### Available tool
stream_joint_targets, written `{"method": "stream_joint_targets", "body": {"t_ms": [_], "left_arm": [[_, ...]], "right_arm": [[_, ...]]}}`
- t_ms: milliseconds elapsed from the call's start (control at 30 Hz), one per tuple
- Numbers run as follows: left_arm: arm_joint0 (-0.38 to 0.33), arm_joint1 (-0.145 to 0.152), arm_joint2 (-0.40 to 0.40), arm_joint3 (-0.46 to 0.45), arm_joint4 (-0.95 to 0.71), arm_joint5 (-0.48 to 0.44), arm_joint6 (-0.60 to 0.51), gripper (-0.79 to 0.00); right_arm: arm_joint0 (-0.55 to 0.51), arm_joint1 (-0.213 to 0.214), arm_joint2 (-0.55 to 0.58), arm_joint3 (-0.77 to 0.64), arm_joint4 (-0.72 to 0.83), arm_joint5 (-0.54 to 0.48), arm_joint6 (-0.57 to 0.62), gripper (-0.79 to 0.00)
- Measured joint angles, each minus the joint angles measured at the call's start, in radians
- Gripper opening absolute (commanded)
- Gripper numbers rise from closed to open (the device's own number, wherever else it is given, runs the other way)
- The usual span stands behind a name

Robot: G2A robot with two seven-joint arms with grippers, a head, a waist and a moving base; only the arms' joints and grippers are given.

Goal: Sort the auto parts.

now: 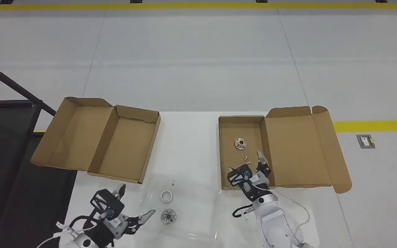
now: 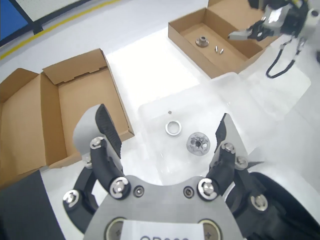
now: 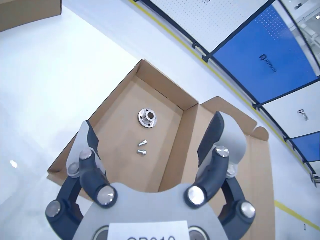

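The left hand (image 2: 162, 113) is open, its two dark-padded fingers spread wide, and it holds nothing. It hangs over the near part of the white table (image 1: 186, 136). Just in front of it a plain silver metal ring (image 2: 173, 128) and a round grey metal disc with holes (image 2: 198, 144) lie close beside each other, not touching, on a clear plastic sheet (image 2: 250, 93). The open brown cardboard box on the left (image 1: 124, 149) stands near them.

The right hand (image 1: 247, 162) is open also and empty, above the near end of the open brown cardboard box on the right (image 1: 239, 130). Inside this box lie a silver flanged metal hub (image 3: 147, 117) and, nearer to the hand, two small silver screws (image 3: 142, 147) side by side.
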Motion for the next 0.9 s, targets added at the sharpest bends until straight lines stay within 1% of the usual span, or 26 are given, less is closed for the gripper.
{"method": "stream_joint_targets", "body": {"t_ms": [33, 133, 200, 233, 533, 600, 633, 700, 800, 833, 867, 900], "left_arm": [[-0.030, 0.000, 0.041, -0.010, 0.038, 0.017, -0.057, 0.000], [-0.108, 0.000, 0.158, -0.006, 0.133, 0.021, -0.161, 0.000], [-0.144, -0.002, 0.217, 0.001, 0.169, 0.024, -0.197, 0.000], [-0.148, -0.002, 0.228, 0.002, 0.173, 0.025, -0.201, 0.000], [-0.143, -0.001, 0.218, 0.005, 0.172, 0.023, -0.200, 0.000], [-0.148, 0.000, 0.236, 0.015, 0.205, 0.014, -0.233, 0.000], [-0.162, 0.000, 0.260, 0.019, 0.234, 0.005, -0.270, 0.000], [-0.201, -0.002, 0.304, 0.039, 0.259, -0.009, -0.335, 0.000], [-0.307, -0.009, 0.376, 0.112, 0.206, -0.032, -0.462, 0.000], [-0.359, -0.014, 0.401, 0.149, 0.171, -0.031, -0.518, 0.000], [-0.399, -0.017, 0.418, 0.177, 0.145, -0.026, -0.556, -0.043], [-0.437, -0.021, 0.435, 0.206, 0.120, -0.020, -0.591, -0.234]], "right_arm": [[-0.044, 0.004, 0.010, -0.038, -0.035, 0.012, -0.008, 0.000], [-0.144, 0.012, 0.029, -0.110, -0.104, 0.031, -0.029, 0.000], [-0.165, 0.013, 0.032, -0.119, -0.113, 0.031, -0.031, 0.000], [-0.161, 0.013, 0.032, -0.118, -0.112, 0.030, -0.031, 0.000], [-0.157, 0.013, 0.031, -0.116, -0.110, 0.030, -0.030, 0.000], [-0.157, 0.013, 0.031, -0.116, -0.110, 0.030, -0.030, 0.000], [-0.157, 0.013, 0.031, -0.116, -0.110, 0.030, -0.030, 0.000], [-0.157, 0.013, 0.031, -0.116, -0.110, 0.030, -0.030, 0.000], [-0.157, 0.013, 0.031, -0.116, -0.110, 0.030, -0.030, 0.000], [-0.157, 0.013, 0.031, -0.116, -0.110, 0.030, -0.030, 0.000], [-0.157, 0.013, 0.031, -0.116, -0.110, 0.030, -0.030, 0.000], [-0.157, 0.013, 0.031, -0.116, -0.110, 0.030, -0.030, 0.000]]}}
